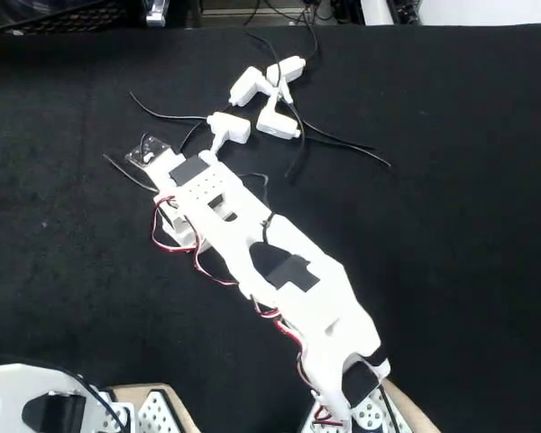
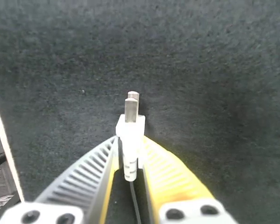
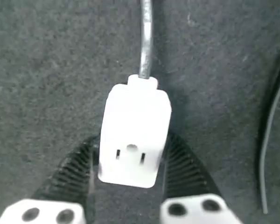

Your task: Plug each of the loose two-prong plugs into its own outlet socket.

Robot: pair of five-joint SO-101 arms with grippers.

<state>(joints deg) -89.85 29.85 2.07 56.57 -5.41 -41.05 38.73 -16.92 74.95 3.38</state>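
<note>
Left gripper (image 2: 130, 143), close up: clenched on a white two-prong plug (image 2: 129, 133). Its fingers (image 2: 95, 163) press both flanks of the plug. The prongs (image 2: 130, 108) stick out past the fingertips over black cloth (image 2: 214, 70). A thin cord (image 2: 134, 205) runs back between the fingers.

Right arm (image 1: 279, 271): stretched across the cloth toward 11 o'clock in the high view. Right gripper (image 3: 132, 147) grasps a white outlet socket (image 3: 135, 116), slotted face toward the wrist, cable (image 3: 146, 37) leading away.

Four more white connectors (image 1: 278, 124) cluster near the held socket, between its 1 and 3 o'clock, trailing black cords.
</note>
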